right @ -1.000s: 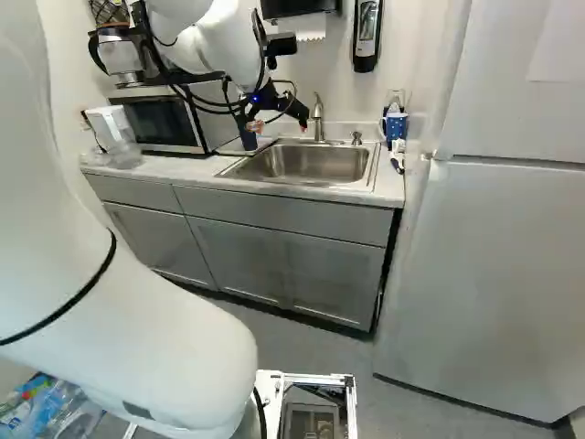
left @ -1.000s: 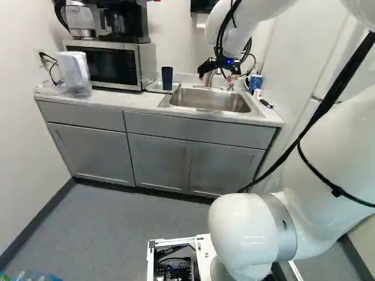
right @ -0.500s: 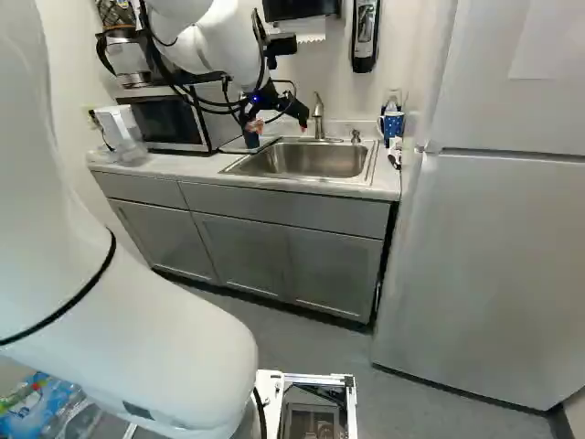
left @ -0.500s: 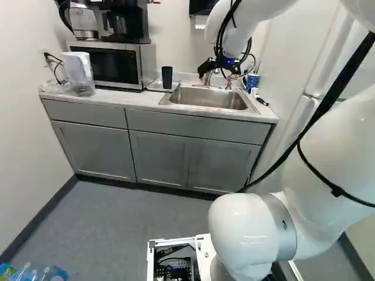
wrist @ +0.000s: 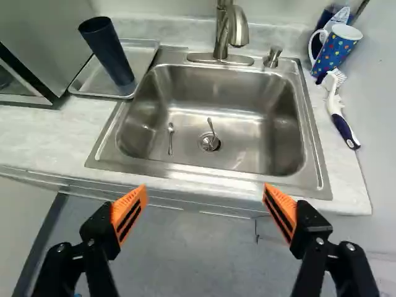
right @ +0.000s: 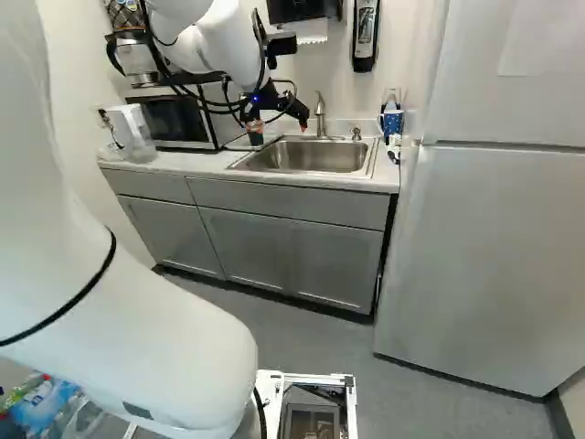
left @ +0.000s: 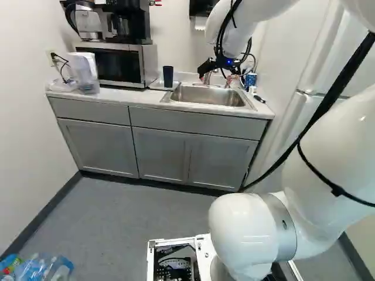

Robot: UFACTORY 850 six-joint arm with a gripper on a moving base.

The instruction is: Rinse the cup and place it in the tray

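Only the wrist view shows 2 utensils (wrist: 171,130) in the sink (wrist: 185,168). The dark cup (wrist: 111,54) stands in the tray (wrist: 96,81), long axis upright, mouth up; the gripper (right: 279,124) is spread wide, holding nothing.

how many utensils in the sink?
2 in the sink. One utensil lies on its floor, on the tray side of the drain; the other utensil has one end on the drain.
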